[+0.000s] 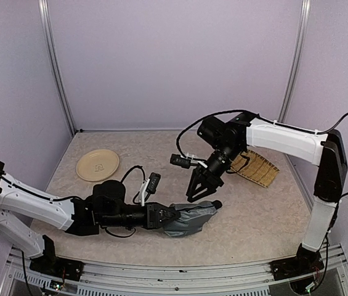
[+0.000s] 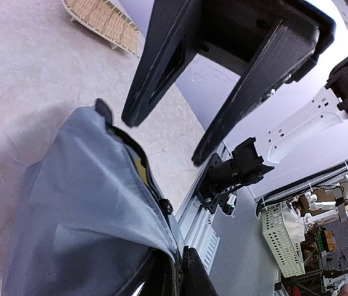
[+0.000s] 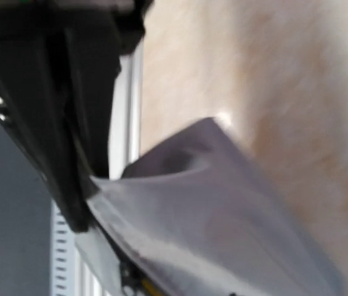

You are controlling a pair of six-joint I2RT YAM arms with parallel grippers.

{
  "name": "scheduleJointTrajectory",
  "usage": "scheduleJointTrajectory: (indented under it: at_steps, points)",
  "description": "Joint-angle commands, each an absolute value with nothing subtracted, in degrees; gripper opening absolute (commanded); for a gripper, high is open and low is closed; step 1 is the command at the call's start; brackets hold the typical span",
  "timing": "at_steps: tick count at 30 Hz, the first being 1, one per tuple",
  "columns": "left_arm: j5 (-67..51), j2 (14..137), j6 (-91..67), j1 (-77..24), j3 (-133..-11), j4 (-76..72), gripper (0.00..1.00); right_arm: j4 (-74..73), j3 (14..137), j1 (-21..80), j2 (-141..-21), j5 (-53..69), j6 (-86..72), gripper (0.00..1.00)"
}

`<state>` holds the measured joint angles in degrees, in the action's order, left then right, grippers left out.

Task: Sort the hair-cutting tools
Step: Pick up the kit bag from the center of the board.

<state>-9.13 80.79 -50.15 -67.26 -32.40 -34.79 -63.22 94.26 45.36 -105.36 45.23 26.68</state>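
None of the hair-cutting tools shows in any view. A grey zip pouch point(image 1: 191, 218) is held up above the table at front centre, and my left gripper point(image 1: 170, 217) is shut on its left end. In the left wrist view the pouch point(image 2: 75, 209) fills the lower left, its edge pinched in my left gripper point(image 2: 183, 274), with a bit of yellow showing at its mouth. My right gripper point(image 1: 199, 190) hangs just above the pouch's right end, open, with nothing between its fingers point(image 2: 161, 68). The right wrist view is blurred, showing the pouch point(image 3: 223, 209) close below one dark finger point(image 3: 56, 123).
A round beige plate point(image 1: 98, 165) sits at the back left. A woven straw tray point(image 1: 257, 168) lies at the right behind my right arm and shows again as the tray point(image 2: 103, 21) in the left wrist view. The table's metal front rail point(image 2: 207, 228) runs just beside the pouch.
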Motion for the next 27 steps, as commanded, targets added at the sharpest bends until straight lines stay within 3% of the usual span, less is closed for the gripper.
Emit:
scheduleJointTrajectory:
  at_steps: [1, 11, 27]
  points:
    - [-7.3, 81.06, -49.11, -68.1, -31.26, -38.35, 0.0, -63.39, 90.91, 45.83, -110.11, 52.15, 26.83, 0.38]
    - [-6.17, 80.88, -49.72, -68.38, -30.96, -38.42, 0.0, -63.71, 91.68, 46.5, -109.05, 50.97, 26.45, 0.42]
    - [-5.13, 80.8, -51.27, -68.37, -31.87, -38.29, 0.0, -60.33, 89.86, 52.87, -103.29, 35.57, 23.99, 0.41]
